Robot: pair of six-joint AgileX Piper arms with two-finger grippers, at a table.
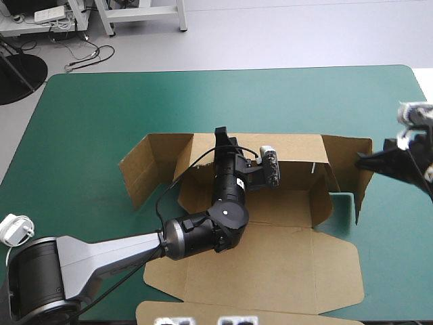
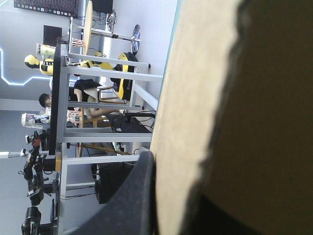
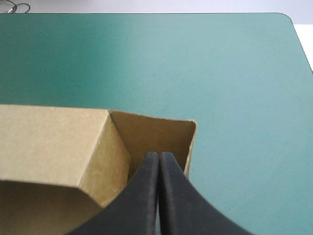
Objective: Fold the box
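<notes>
Left gripper (image 1: 222, 135): black fingers clamped on rear wall (image 1: 291, 147), board between them.
Right gripper (image 3: 159, 155): fingers pressed together, tips at right end flap (image 3: 151, 134).
Box (image 1: 284, 203): brown, mid-table, walls partly raised, near panel flat.
Surface: teal-green cover (image 1: 203, 101), smooth.

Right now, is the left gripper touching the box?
Touching. In the left wrist view, the box rises as a sheet from between the fingers of the left gripper, flush against one finger.

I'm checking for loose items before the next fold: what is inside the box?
Inside the box, only bare brown floor and the left arm show, the left hand gripping the back wall. The floor under that arm is covered, so I cannot check it.
</notes>
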